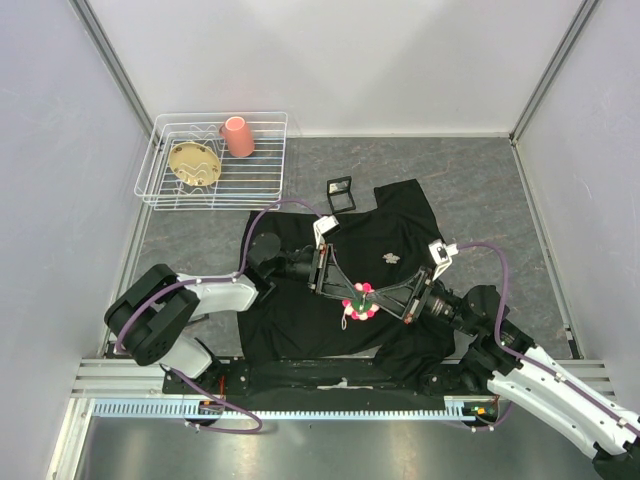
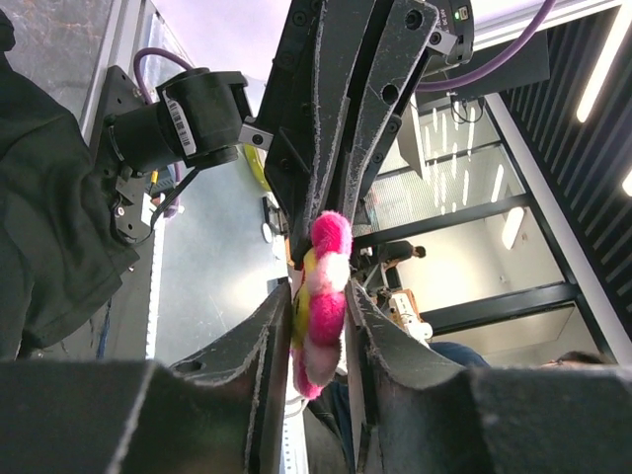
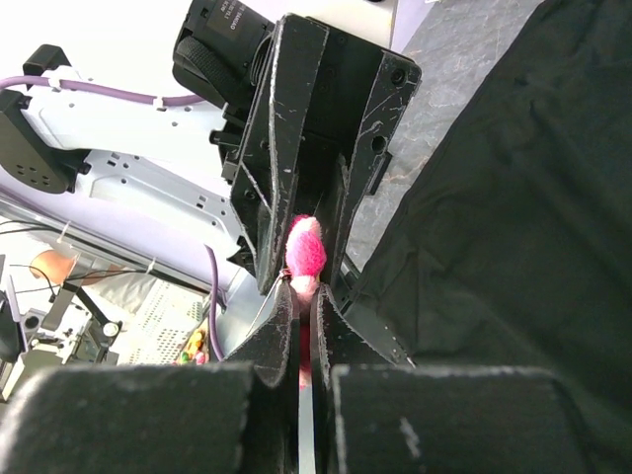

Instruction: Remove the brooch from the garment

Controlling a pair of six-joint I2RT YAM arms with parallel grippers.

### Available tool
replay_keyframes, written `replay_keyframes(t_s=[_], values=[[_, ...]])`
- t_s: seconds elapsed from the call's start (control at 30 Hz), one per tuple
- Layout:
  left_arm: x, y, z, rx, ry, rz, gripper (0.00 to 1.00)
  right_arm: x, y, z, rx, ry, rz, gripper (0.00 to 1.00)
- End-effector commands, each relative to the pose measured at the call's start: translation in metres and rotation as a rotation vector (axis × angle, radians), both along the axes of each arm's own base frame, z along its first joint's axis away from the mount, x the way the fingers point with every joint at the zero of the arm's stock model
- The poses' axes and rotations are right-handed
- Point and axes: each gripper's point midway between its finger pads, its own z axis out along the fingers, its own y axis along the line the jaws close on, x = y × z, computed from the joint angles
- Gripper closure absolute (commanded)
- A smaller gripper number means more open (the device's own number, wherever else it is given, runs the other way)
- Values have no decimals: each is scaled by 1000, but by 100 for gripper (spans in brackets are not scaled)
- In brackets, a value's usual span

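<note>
- Now the brooch (image 1: 360, 300) sits over the middle of the shirt (image 1: 400, 230), and the left claw (image 1: 348, 290) is still closing on it, while the right claw (image 1: 380, 298) is closed tight on it.
- I cannot tell if its pin is out of the cloth.
- If the claws pull apart, the soft brooch could tear or drop.
- If the pin is caught, a lift could drag or rip the shirt.
- The table (image 1: 480, 180) is grey and flat, with white walls on 3 sides.
- A wire rack (image 1: 215, 204) with a pink cup (image 1: 238, 137) stands in the far left corner, well apart.
</note>
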Motion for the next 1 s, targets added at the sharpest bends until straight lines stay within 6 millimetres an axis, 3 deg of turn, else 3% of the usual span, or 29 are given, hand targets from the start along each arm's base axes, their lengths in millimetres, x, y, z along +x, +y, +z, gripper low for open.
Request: replay_keyframes(t_s=[0.0,0.07,0.23,0.43,0.6,0.63,0.73,0.97], values=[[1,-6,16,-42,-83,2,70,1,2,17,39,-29,2,100],[1,-6,19,-50,-92,3,75,0,2,16,36,-28,5,100],[0,-5,17,-41,-88,2,77,0,2,15,36,-26,3,100],[0,-5,18,-40,-87,2,95,3,0,7,-13,-12,-12,100],[3,-6,11,17,-83,20,98,10,-11,-3,-120,0,-80,78],[4,-6,12,21,-89,31,98,11,-13,-3,-133,-9,-87,69],[7,-6,8,58,-90,50,98,13,-20,4,-157,-25,-118,56],[10,-8,3,93,-83,61,98,9,-15,17,-158,-49,-79,41]])
